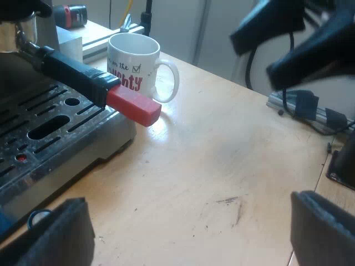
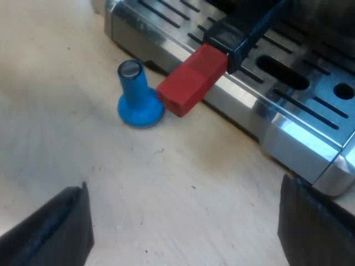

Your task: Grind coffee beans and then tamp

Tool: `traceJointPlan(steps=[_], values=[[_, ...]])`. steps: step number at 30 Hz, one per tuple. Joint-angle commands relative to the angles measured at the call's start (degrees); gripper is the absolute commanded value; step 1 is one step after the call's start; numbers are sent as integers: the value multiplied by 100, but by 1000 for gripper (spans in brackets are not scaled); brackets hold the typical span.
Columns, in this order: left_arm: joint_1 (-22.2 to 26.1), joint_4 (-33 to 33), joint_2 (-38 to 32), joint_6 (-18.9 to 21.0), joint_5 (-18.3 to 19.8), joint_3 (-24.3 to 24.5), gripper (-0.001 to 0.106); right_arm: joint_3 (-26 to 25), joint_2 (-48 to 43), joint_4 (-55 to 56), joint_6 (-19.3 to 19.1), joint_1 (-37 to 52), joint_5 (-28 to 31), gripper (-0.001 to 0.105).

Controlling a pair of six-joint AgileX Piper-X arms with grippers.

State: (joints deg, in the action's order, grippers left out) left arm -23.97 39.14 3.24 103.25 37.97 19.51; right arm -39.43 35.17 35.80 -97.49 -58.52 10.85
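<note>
Red-ended holder handle [image 2: 191, 83] projects from the espresso machine [image 2: 294, 130], blue tamper [image 2: 136, 95] upright near it. Both the left gripper [image 1: 188, 235] and right gripper [image 2: 183, 227] have fingers spread, empty.

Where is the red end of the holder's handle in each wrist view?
Left wrist view: the red end sticks out past the drip tray, close to the mug.
Right wrist view: the red end sticks out past the same tray, close to the blue tamper.
Shared landmark: the slotted drip tray.
</note>
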Motion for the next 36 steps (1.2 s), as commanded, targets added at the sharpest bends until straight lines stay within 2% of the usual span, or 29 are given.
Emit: traceJointPlan(steps=[1,2,3,6,8,12,17,19,21,24,27,31,32,33,35,36], values=[[-20,-95,19,64,7,26,76,183,-15,-499,291,-571,1125,71],[-20,-95,19,64,1,26,76,240,5,-573,365,-743,1267,71],[-20,-95,19,64,3,26,76,388,103,-871,753,-1238,1929,71],[-20,-95,19,64,3,26,76,541,399,-1205,1069,-1961,3178,71],[-20,-95,19,64,3,26,76,569,589,-1409,1195,-2222,3493,71],[-20,-95,19,64,3,26,76,598,1204,-1924,1700,-2670,4245,71],[-20,-95,19,64,3,26,76,598,2075,-2745,1917,-2719,4733,69],[-20,-95,19,64,3,26,76,598,2304,-3000,1918,-2719,4864,62],[-20,-79,19,64,3,26,76,598,2610,-3376,1918,-2719,4990,50],[-20,-79,19,64,3,26,76,598,2896,-3660,1927,-2709,5222,45],[-20,-63,19,64,3,26,76,598,3148,-3864,1943,-2701,5382,45],[-20,-50,19,64,3,26,76,598,3429,-3830,2440,-2701,5766,43],[-20,-50,19,64,3,26,76,598,3519,-3833,2583,-2676,5813,38],[-20,-50,19,64,3,26,76,598,3564,-3846,2593,-2654,5806,34],[-20,-50,19,64,3,26,76,598,3713,-3907,2608,-2563,5787,19],[-20,-50,19,64,3,26,76,598,3748,-3924,2636,-2549,5788,17]])
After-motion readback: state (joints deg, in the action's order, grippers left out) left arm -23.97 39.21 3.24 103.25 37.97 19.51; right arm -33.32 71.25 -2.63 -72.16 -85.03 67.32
